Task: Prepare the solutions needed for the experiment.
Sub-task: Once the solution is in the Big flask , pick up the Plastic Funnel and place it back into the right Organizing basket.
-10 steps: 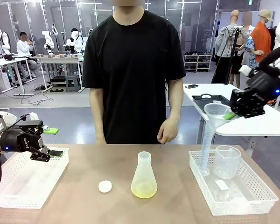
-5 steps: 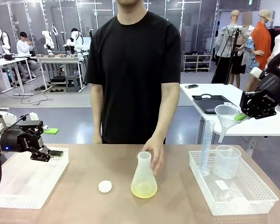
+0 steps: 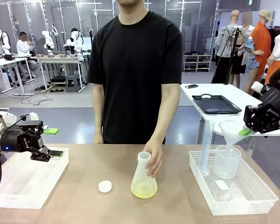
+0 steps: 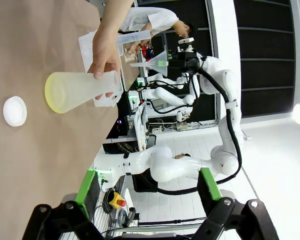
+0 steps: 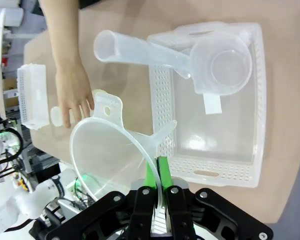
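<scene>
- Two tools were on my feeds. The right tool [image 3: 245,131] hung above the right basket [image 3: 201,185]. The left tool [image 3: 49,152] hovered over the far edge of the left basket [image 3: 18,198].
- On the right wrist camera, I saw the right tool's [image 5: 158,176] green pads pressed close together. They pinched the thin rim of a clear funnel [image 5: 110,152] between them.
- From the front, the funnel [image 3: 229,132] hung tilted, with its stem slanting down towards the mouth of the beaker [image 3: 227,163]. I could not tell whether they touched.
- The beaker stood inside the right basket, with a tall measuring cylinder [image 3: 206,144] beside it.
- On the left wrist camera, the left tool's [image 4: 145,222] fingers stood spread wide apart with nothing between them.
- The solutions [image 3: 143,189] lay as a shallow yellow-green layer in the bottom of a conical flask [image 3: 143,175]. The flask stood upright mid-counter [image 3: 79,205], between the two baskets.
- The person's hand [image 3: 153,159] was wrapped around the flask's neck from the far side. The left wrist camera showed the same grip [image 4: 106,50] on the flask [image 4: 82,90].
- A white cap [image 3: 105,186] lay on the counter just to the flask's left, apart from it.
</scene>
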You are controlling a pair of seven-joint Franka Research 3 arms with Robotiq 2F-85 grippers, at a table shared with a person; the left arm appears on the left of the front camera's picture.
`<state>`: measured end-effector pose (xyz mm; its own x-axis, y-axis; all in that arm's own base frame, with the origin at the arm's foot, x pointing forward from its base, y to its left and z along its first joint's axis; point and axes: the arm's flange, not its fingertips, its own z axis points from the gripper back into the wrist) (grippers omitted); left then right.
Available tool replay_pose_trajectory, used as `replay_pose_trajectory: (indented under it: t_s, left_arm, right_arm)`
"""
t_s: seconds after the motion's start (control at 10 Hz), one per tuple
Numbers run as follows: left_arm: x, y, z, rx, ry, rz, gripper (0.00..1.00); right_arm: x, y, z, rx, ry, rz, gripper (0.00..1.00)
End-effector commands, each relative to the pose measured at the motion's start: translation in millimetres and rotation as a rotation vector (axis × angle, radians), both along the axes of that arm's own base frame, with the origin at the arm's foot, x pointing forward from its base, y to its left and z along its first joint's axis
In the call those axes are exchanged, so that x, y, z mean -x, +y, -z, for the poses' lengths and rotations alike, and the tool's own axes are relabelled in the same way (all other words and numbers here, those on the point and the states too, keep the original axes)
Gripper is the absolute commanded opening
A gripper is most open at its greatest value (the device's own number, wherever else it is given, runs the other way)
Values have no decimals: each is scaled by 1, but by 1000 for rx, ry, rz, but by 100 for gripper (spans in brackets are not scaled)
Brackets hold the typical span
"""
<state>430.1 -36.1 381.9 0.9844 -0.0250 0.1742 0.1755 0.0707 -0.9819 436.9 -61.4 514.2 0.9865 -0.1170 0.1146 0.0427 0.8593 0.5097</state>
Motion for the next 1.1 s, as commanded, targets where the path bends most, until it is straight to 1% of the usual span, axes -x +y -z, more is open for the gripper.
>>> replay_pose_trajectory:
  t_s: [0.0,0.1,0.2,0.3,0.4,0.7,0.9,1.0]
  left_arm:
    - [-1,-2,-2,13,-11,-5,100]
    - [-1,-2,-2,13,-11,-5,100]
    - [-1,-2,-2,13,-11,-5,100]
    - [-1,-2,-2,13,-11,-5,100]
    - [-1,-2,-2,13,-11,-5,100]
    - [-1,-2,-2,13,-11,-5,100]
    - [-1,-2,-2,13,-11,-5,100]
    - [-1,-2,-2,13,-11,-5,100]
  right_arm:
    - [19,-3,25,-3,5,-3,0]
    - [23,-3,38,8,8,13,0]
    - [25,-2,50,-15,-2,17,0]
    - [25,0,61,0,0,31,0]
    - [24,2,71,50,-1,45,0]
    - [18,13,87,86,21,36,0]
    - [15,18,96,111,79,32,0]
    - [16,21,101,128,96,35,0]
